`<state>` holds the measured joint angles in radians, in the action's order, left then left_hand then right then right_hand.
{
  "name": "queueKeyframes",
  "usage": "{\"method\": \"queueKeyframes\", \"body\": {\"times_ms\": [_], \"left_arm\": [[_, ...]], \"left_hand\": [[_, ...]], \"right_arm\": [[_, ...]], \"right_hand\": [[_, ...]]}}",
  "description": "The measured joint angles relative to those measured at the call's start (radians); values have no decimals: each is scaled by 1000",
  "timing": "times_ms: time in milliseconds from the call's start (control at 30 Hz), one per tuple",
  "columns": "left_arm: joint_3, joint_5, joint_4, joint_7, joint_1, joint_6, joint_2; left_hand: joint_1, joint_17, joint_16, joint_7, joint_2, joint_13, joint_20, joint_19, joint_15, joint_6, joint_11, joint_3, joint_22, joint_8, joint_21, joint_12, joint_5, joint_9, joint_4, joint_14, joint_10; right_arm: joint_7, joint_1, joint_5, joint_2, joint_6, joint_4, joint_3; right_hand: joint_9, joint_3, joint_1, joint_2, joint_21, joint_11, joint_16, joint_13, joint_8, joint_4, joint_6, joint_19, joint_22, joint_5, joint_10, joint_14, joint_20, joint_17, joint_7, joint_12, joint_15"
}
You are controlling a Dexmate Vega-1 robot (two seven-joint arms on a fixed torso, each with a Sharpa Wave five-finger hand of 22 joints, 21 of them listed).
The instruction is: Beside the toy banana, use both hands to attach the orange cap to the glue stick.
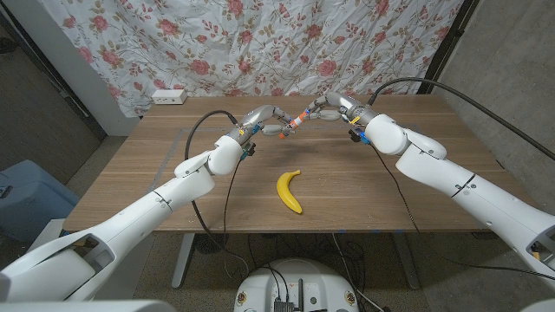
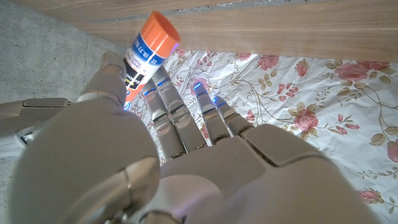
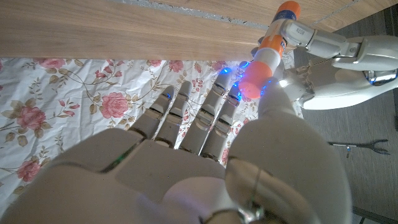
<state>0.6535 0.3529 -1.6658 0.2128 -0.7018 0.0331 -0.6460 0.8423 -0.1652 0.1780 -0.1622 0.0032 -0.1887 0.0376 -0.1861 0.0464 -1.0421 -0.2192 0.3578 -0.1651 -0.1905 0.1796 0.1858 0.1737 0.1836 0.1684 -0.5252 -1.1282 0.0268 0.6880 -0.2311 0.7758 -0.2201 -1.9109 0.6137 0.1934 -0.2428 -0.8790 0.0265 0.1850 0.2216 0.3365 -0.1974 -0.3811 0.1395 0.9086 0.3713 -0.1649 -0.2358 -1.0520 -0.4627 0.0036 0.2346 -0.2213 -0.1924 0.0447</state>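
The white glue stick point(image 1: 299, 119) hangs in the air over the back middle of the wooden table point(image 1: 373, 199). My left hand point(image 1: 264, 121) pinches its body between thumb and fingers. In the left wrist view the orange cap point(image 2: 158, 34) sits on the stick's point(image 2: 140, 59) far end with nothing touching it, beyond my left hand point(image 2: 186, 155). My right hand point(image 1: 334, 108) holds the stick too. In the right wrist view the stick's near end lies between my right hand's point(image 3: 205, 155) thumb and fingertips. The yellow toy banana point(image 1: 290, 191) lies nearer the front edge.
A white power strip point(image 1: 167, 95) sits at the table's back left corner. Black cables point(image 1: 208, 117) arc up from both wrists. A flowered curtain point(image 1: 286, 43) hangs behind the table. A blue bin point(image 1: 22, 199) stands on the floor to the left.
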Motion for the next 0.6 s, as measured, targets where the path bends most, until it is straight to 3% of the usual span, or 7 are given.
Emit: {"method": "queueKeyframes", "body": {"times_ms": [600], "left_arm": [[4, 1, 14, 5, 8, 5, 7]], "left_hand": [[0, 0, 0, 0, 0, 1, 0, 0, 0, 0, 0, 3, 0, 0, 0, 0, -1, 0, 3, 0, 0]], "right_arm": [[-1, 0, -1, 1, -19, -11, 1]], "right_hand": [[0, 8, 0, 0, 0, 0, 0, 0, 4, 0, 4, 2, 0, 4, 0, 0, 13, -3, -4, 0, 0]]}}
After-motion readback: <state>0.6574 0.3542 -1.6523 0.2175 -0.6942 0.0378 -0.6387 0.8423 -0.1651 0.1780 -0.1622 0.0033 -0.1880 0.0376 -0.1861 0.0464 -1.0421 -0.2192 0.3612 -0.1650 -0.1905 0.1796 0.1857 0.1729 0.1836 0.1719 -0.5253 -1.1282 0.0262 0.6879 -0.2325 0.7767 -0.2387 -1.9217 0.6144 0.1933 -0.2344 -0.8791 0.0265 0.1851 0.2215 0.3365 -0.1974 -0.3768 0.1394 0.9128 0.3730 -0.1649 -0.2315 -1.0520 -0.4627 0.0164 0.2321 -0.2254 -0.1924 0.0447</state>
